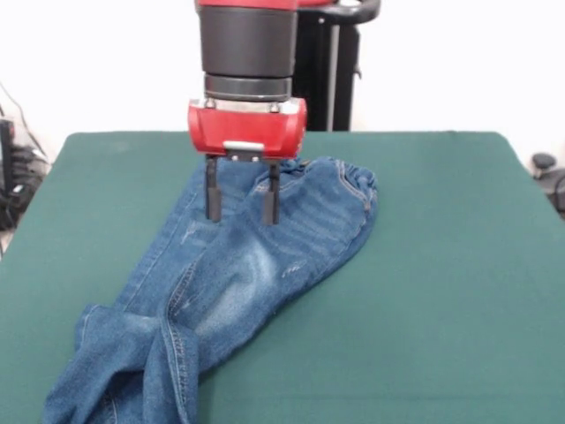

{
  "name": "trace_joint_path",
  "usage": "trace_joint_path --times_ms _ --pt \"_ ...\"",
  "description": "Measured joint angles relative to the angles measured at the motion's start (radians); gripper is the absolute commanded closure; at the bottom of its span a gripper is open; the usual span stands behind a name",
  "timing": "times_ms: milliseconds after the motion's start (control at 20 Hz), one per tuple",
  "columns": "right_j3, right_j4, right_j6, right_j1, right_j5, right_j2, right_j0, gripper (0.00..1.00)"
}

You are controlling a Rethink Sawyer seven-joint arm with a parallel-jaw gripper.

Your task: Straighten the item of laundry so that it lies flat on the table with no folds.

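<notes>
A small pair of blue denim jeans [238, 283] lies on the dark green table [441, 265], running from its elastic waistband at the far middle down to the near left edge. The legs overlap and are creased, with folds bunched near the hems at the lower left. A pale faded patch shows on the thigh. My gripper [243, 216], red-bodied with two dark fingers [213, 190], stands upright over the upper part of the jeans near the waistband. Its fingers are apart with nothing between them, and their tips hover well above the denim's surface.
The table's right half is bare green felt. Cables and dark equipment sit off the table at the left edge [13, 177], and a small dark object lies beyond the right edge [546, 168].
</notes>
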Motion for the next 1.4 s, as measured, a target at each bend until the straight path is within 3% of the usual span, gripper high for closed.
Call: trace_joint_path --times_ms 350,700,1200,1400 --pt "0.0 -0.001 0.0 0.023 -0.016 -0.055 0.088 0.0" --pt "-0.004 -0.002 0.0 0.103 -0.098 -0.134 0.177 0.0" --pt "-0.067 -0.001 0.0 0.282 -0.179 -0.22 0.212 0.0" --pt "-0.082 0.01 0.0 0.304 -0.2 -0.236 0.218 0.0"
